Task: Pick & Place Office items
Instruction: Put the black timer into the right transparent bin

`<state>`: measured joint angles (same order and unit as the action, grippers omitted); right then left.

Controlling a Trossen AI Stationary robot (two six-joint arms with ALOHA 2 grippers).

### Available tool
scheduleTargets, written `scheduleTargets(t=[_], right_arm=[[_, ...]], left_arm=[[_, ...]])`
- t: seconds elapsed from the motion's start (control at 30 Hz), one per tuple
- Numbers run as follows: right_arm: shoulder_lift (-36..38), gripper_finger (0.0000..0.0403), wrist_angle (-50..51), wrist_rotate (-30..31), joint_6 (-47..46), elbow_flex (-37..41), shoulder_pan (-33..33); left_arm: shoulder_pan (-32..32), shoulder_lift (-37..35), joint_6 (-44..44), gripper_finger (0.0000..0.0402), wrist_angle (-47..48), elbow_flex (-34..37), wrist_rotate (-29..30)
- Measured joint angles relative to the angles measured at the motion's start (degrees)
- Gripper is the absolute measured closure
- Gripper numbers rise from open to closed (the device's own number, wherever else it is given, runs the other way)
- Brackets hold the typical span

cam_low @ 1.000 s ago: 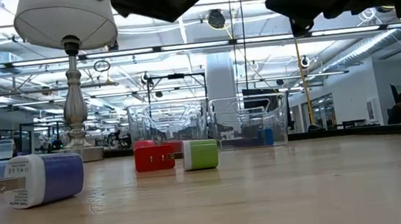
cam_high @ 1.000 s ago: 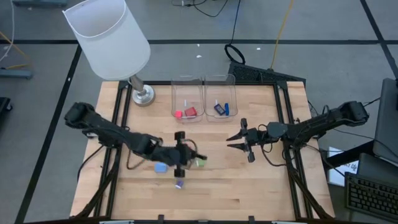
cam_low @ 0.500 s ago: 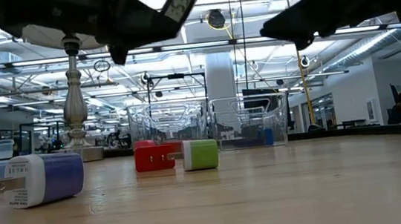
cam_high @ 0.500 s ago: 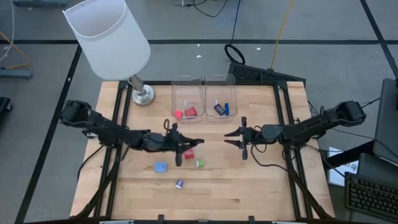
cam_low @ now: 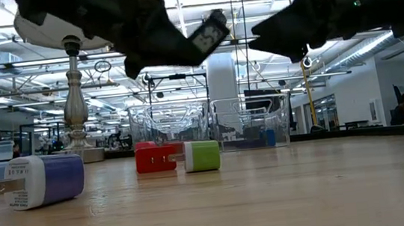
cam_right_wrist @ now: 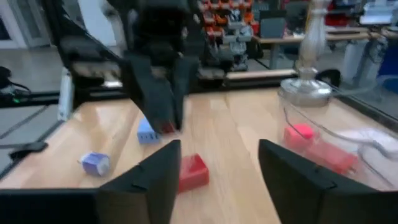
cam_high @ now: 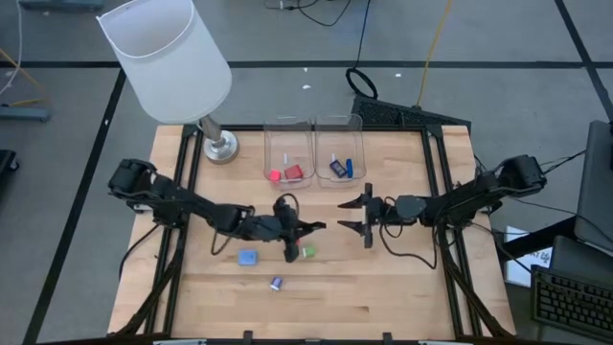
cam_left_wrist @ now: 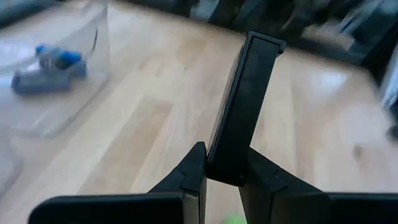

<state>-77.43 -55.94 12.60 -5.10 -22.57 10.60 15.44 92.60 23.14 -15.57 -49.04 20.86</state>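
My left gripper (cam_high: pixel 295 230) hovers over the middle of the table, shut on a flat black piece (cam_left_wrist: pixel 242 106) that also shows in the low view (cam_low: pixel 209 33). My right gripper (cam_high: pixel 351 216) faces it from the right, open and with nothing between its fingers (cam_right_wrist: pixel 217 168). On the wood lie a red piece (cam_low: pixel 154 159), a green piece (cam_high: pixel 307 252), a light blue piece (cam_high: pixel 248 257) and a small blue-and-white plug (cam_high: pixel 276 283). In the high view my left gripper hides the red piece. My left gripper pinches the black piece between its two fingers by one end (cam_left_wrist: pixel 225 169). The rest of the piece sticks out past the fingertips. The fingers reach slanting down from the table's left. The piece is lifted clear above the table.
Two clear bins stand at the far middle: the left bin (cam_high: pixel 288 153) holds red and pink pieces, the right bin (cam_high: pixel 340 151) holds blue ones. A lamp with a white shade (cam_high: pixel 168 57) has its base (cam_high: pixel 220 146) at the far left.
My left gripper has carried the black piece away from the near edge and toward the table's right, turning a little and now slanting down. My right gripper has moved toward the table's left, closer to the left gripper, and has opened.
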Motion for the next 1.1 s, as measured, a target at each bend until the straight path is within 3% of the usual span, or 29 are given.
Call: scheduleTargets(t=[0.27, 0.93, 1.1], right_arm=[[-1.66, 0.013, -0.36, -1.37, 1.04, -1.2, 0.7], [-2.24, 0.0147, 3.16, -2.03, -0.24, -4.45, 3.77], [-5.96, 0.015, 0.69, -0.65, -0.21, -4.51, 3.78]], left_arm=[[-0.15, 5.02, -1.58, 0.0334, 4.53, -6.52, -0.13], [-0.92, 5.7, -3.24, 0.034, 5.03, -7.86, -1.52], [-1.37, 5.7, -3.48, 0.0334, 5.03, -7.86, -2.54]])
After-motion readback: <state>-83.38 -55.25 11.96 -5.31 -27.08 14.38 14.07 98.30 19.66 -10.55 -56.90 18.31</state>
